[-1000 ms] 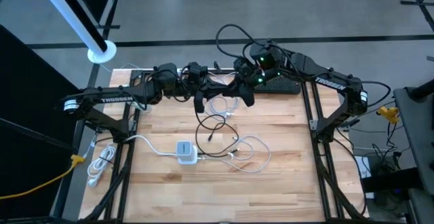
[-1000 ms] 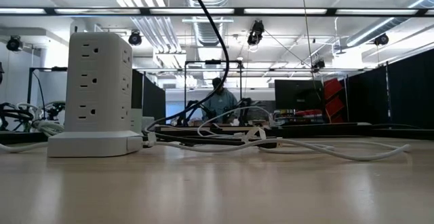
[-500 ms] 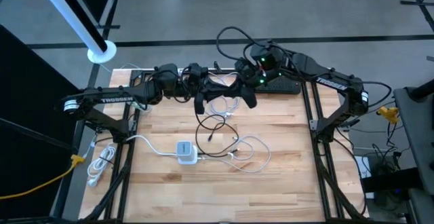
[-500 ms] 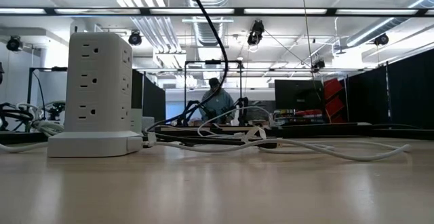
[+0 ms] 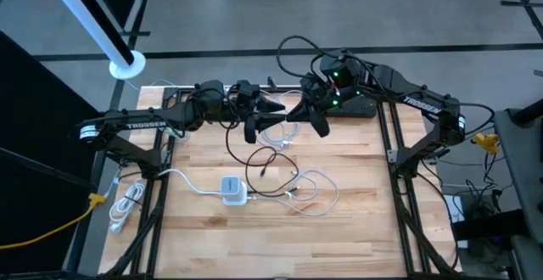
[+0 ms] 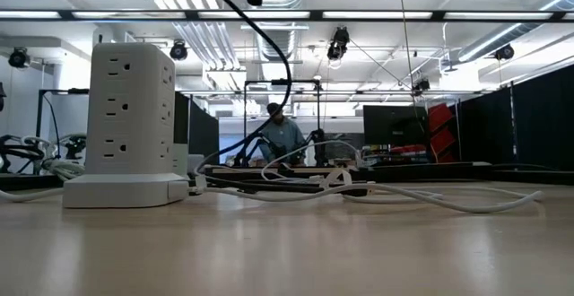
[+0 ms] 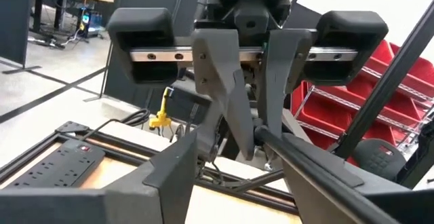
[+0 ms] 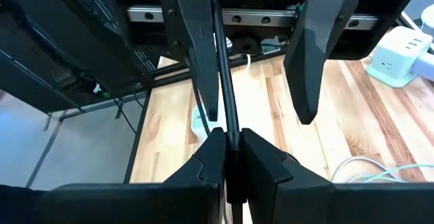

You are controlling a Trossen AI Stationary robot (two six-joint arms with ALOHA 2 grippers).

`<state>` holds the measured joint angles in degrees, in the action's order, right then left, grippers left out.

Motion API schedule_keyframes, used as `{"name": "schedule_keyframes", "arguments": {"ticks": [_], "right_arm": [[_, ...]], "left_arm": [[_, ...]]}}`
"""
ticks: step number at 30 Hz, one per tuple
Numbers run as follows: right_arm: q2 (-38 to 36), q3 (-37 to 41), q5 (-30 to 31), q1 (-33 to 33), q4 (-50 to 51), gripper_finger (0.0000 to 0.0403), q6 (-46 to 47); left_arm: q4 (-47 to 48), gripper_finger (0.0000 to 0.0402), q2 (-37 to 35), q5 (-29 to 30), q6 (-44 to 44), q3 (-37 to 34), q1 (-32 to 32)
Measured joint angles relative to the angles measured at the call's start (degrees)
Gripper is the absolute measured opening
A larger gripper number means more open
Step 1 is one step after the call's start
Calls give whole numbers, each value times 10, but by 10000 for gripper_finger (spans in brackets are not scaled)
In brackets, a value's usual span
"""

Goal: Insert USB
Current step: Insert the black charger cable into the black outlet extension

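A black cable (image 5: 270, 156) loops on the wooden table (image 5: 356, 221) and rises to my two grippers, which face each other above the table's far middle. My right gripper (image 8: 230, 146) is shut on this cable. My left gripper (image 8: 254, 81) stands open just opposite, a finger on either side of the cable, touching nothing I can see. The cable's USB plug I cannot make out. A white power tower (image 5: 233, 189) stands on its base near the table's middle left, also seen in the low view (image 6: 130, 121). My right gripper pinches the black cable (image 8: 229, 123) between its two fingertips, roughly level, coming from the table's right. The cable runs on between the left gripper's open fingers (image 8: 198, 54). Below the hold it hangs slack (image 6: 285, 58) down to the table.
White cables (image 5: 312, 188) lie looped to the right of the tower. A black power strip (image 5: 355, 108) lies along the far edge. A white cord bundle (image 5: 125, 205) hangs by the left frame. A person (image 6: 282, 134) sits in the room behind.
My left gripper has opened and let go of the black cable. My right gripper has shifted a little toward the table's right edge with the cable. In the low view the hanging cable's upper part has swung over and now slants up to the left.
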<state>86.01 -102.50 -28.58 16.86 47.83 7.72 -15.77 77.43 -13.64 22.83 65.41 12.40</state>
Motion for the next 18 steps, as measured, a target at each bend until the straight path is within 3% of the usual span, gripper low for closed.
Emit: {"name": "schedule_keyframes", "arguments": {"ticks": [11, 18], "right_arm": [[-6, 0, 8, 0, 9, 19, 2], [-6, 1, 10, 0, 13, 19, 2]], "left_arm": [[12, 173, -6, 8, 7, 0, 0], [31, 118, -7, 7, 15, 0, 0]]}}
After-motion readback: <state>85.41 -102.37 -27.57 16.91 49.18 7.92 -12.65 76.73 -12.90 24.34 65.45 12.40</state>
